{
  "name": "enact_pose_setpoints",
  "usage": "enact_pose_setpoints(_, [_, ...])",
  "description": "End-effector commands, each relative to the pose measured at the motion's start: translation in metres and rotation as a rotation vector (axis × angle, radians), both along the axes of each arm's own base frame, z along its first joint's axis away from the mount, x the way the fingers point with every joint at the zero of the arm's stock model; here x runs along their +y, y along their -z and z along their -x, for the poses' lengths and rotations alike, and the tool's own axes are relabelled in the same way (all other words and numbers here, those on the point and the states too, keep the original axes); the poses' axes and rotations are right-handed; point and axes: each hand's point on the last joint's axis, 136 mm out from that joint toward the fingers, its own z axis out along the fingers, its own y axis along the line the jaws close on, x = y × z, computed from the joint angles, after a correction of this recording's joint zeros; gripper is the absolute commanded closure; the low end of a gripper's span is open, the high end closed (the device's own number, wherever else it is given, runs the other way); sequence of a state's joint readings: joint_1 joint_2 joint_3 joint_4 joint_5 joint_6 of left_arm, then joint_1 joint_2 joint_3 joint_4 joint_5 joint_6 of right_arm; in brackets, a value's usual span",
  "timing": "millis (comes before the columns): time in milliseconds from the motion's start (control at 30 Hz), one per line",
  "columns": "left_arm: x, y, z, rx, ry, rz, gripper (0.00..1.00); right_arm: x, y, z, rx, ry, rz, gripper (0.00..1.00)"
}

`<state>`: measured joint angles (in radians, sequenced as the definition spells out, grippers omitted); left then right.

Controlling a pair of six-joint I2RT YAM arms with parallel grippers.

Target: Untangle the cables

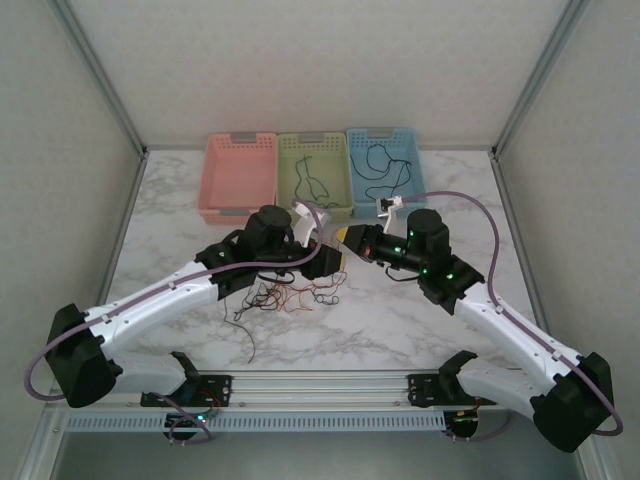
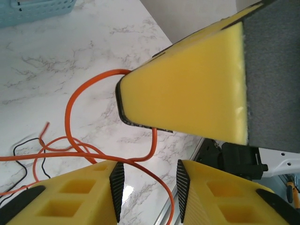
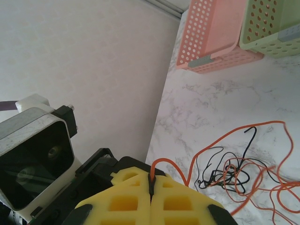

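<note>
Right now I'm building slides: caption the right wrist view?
Right gripper shut on a red-orange cable, the tangle beyond on the marble table.

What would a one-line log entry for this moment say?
left gripper: open, red-orange cable in gap | right gripper: shut on red-orange cable | cable tangle: on table

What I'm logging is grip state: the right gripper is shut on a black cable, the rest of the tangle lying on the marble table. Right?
Not quite: the right wrist view shows the right gripper shut on an orange cable, not a black one. The rest of the tangle does lie on the marble table.
</note>
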<state>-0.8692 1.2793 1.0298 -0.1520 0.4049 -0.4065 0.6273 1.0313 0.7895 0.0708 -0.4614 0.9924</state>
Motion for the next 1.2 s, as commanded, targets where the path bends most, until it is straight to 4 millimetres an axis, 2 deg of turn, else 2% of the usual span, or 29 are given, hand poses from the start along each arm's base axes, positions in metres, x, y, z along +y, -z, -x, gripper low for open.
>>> enact_pose_setpoints(0, [-0.005,0.0,-0.003,-0.03,0.0,0.003,0.62,0.006,-0.018,0.004,-0.032,-0.033,-0.032,1.0])
enact_pose_setpoints(200, [-0.006,0.005,-0.005,-0.022,-0.01,-0.007,0.77,0.007,-0.019,0.006,-0.037,-0.043,-0.026,1.0])
enact_pose_setpoints(367, [-0.003,0.005,-0.008,-0.035,-0.027,-0.013,1.0,0.006,-0.018,0.007,-0.038,-0.045,-0.016,1.0])
enact_pose_setpoints(567, [0.009,0.006,-0.014,-0.065,-0.097,-0.03,1.0,-0.001,-0.018,0.006,-0.062,-0.019,0.035,0.99])
enact_pose_setpoints(633, [0.015,0.007,-0.016,-0.075,-0.12,-0.042,1.0,-0.005,-0.019,0.006,-0.085,-0.005,0.069,0.83])
enact_pose_setpoints(733, [0.027,0.011,-0.021,-0.083,-0.17,-0.075,1.0,-0.017,-0.021,0.005,-0.113,0.041,0.124,0.5])
enact_pose_setpoints(800, [0.037,0.014,-0.027,-0.085,-0.213,-0.096,1.0,-0.025,-0.023,0.005,-0.14,0.066,0.156,0.38])
enact_pose_setpoints(867, [0.045,0.015,-0.034,-0.076,-0.25,-0.098,1.0,-0.033,-0.025,0.005,-0.162,0.092,0.188,0.31])
enact_pose_setpoints(1033, [0.064,0.006,-0.056,-0.076,-0.338,-0.099,1.0,-0.047,-0.027,0.006,-0.194,0.132,0.244,0.29])
enact_pose_setpoints(1100, [0.072,-0.007,-0.067,-0.089,-0.368,-0.1,1.0,-0.051,-0.026,0.006,-0.196,0.141,0.255,0.29])
enact_pose_setpoints(1167, [0.079,-0.029,-0.078,-0.122,-0.392,-0.096,1.0,-0.052,-0.022,0.007,-0.189,0.141,0.265,0.29])
